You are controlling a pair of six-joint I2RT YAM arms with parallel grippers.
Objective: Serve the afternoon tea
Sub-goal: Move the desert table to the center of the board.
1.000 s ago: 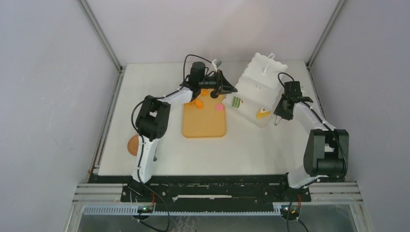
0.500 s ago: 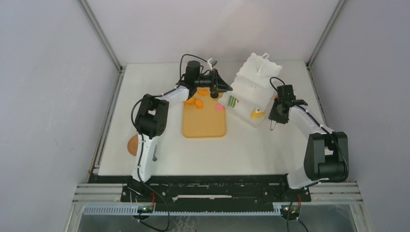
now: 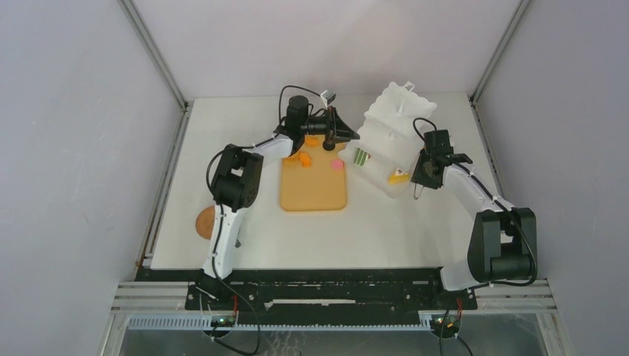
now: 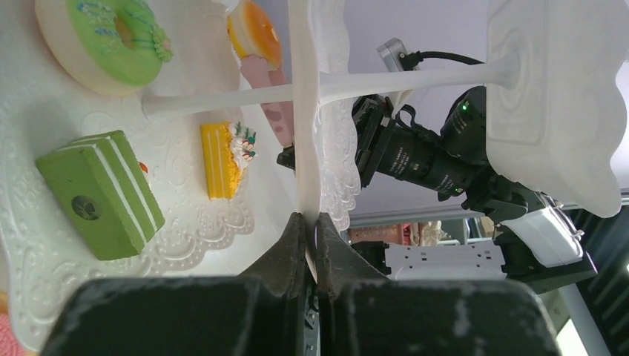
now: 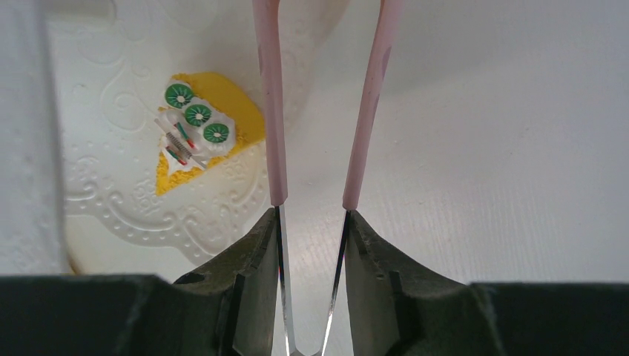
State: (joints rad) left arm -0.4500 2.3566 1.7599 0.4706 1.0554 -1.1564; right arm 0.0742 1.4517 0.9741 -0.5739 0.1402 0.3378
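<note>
Tightly, left gripper (image 4: pixel 311 219) on stand (image 4: pixel 304 111) (rim)

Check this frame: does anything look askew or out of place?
The white tiered stand is tipped, not upright, its post leaning toward the far right. The left fingers pinch one tier's rim, while the green layered cake and yellow wedge lie on its slanted lowest tier.

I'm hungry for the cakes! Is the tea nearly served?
Partway, I'd guess. Done: a tart and a pink round lie on the board. In hand: the left gripper pinches the stand by its rim; the right gripper holds tongs gripping an orange-topped tart. Left: wedge, donut and green cake sit on the stand, if they go to the board too; no mugs in view.
</note>
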